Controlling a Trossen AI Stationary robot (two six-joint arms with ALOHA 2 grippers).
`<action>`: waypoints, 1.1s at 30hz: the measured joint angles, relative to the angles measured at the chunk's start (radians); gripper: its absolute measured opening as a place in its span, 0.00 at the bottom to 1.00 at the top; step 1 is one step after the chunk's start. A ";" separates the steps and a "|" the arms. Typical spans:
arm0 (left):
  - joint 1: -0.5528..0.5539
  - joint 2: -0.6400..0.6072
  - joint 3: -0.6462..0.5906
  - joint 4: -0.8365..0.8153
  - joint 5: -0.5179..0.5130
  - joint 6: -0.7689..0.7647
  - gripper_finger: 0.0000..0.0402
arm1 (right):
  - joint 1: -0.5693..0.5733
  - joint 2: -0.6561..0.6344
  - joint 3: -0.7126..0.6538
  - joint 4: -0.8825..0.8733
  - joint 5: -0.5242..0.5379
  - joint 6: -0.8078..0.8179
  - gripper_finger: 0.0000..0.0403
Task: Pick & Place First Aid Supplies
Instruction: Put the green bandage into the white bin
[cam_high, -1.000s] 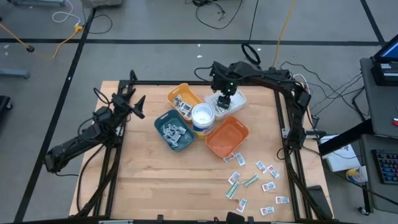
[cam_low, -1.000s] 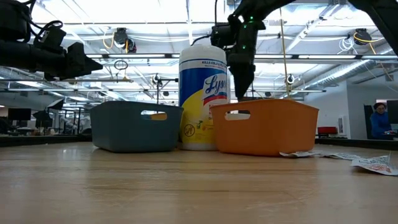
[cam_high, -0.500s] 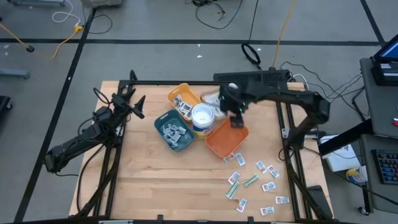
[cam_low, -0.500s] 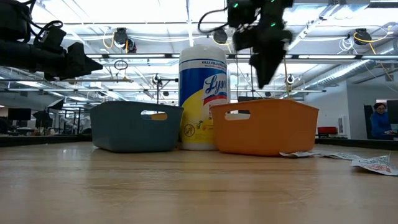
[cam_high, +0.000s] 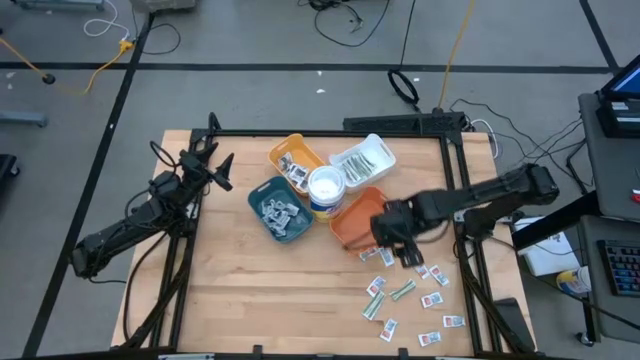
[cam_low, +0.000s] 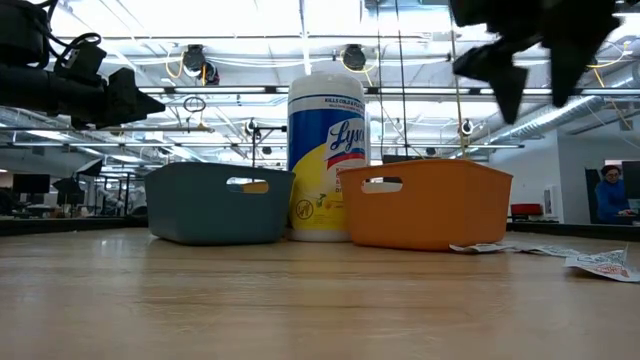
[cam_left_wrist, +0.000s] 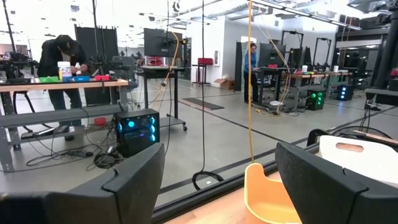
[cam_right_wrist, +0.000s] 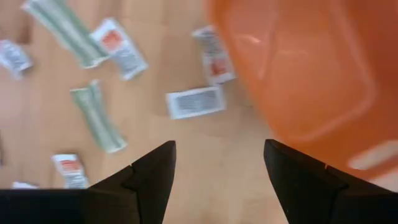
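The bench (cam_high: 230, 290) carries four trays; the orange tray (cam_high: 362, 221) sits nearest the loose packets (cam_high: 405, 290) — thin, light, probably slippery, best pinched at an edge. The right gripper (cam_high: 398, 243), open and empty, has swung from the white tray (cam_high: 362, 160) to hover beside them; the left gripper (cam_high: 215, 168) waits open, unchanged.

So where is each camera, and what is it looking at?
High: above, looking down at the wooden table; both arms show.
Low: at tabletop height, facing the orange plastic tray; the arms hang above.
Left wrist: on the left gripper, facing the room.
Right wrist: on the right gripper, looking down at small flat packets.
All but the left wrist show the orange tray.
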 joint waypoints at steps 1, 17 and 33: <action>0.000 0.000 0.000 0.000 0.000 0.000 0.77 | 0.028 0.000 0.000 0.000 -0.001 0.018 0.59; 0.000 0.000 0.000 0.000 0.000 0.000 0.77 | 0.348 0.034 -0.032 0.114 0.001 0.204 0.59; 0.000 0.000 0.000 0.000 0.000 0.000 0.77 | 0.473 0.077 -0.324 0.451 0.000 0.310 0.59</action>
